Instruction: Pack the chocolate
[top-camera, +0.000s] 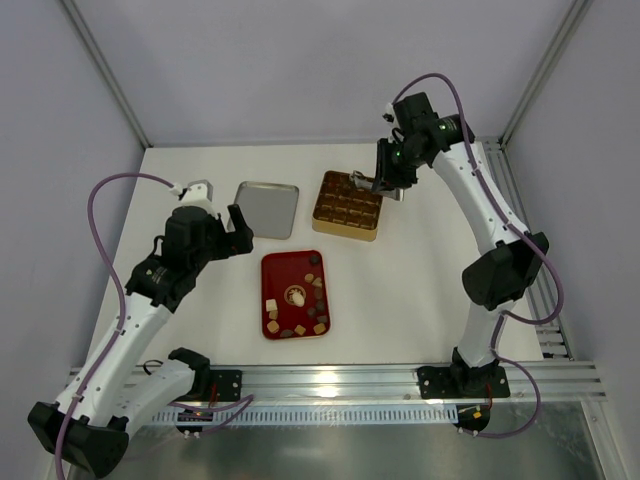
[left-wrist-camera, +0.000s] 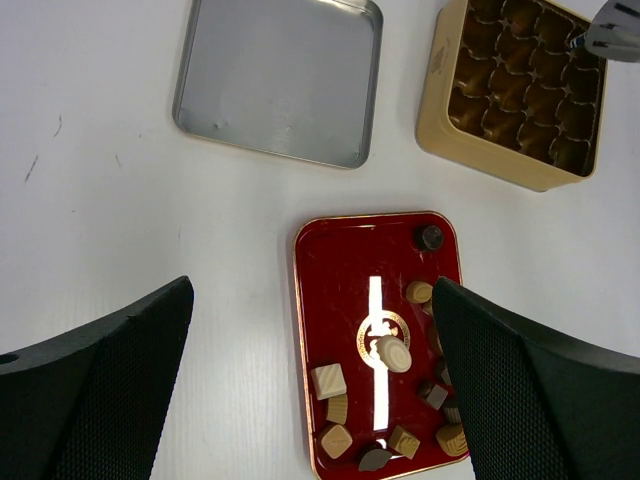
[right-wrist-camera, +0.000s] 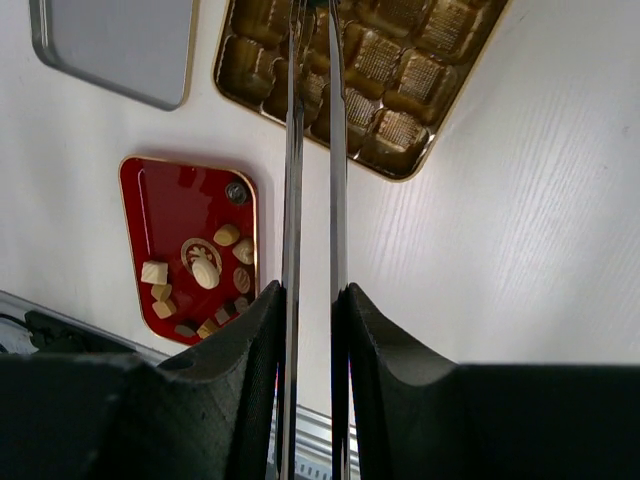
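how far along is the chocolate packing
Done: the lid is off, beside the gold tin. In hand: the right tool grips metal tongs, tips over the tin; whether they carry a piece I cannot tell. The left tool hangs open above the table, left of the red tray. Left: nearly everything; the chocolates lie on the tray and the tin's visible cells look empty.
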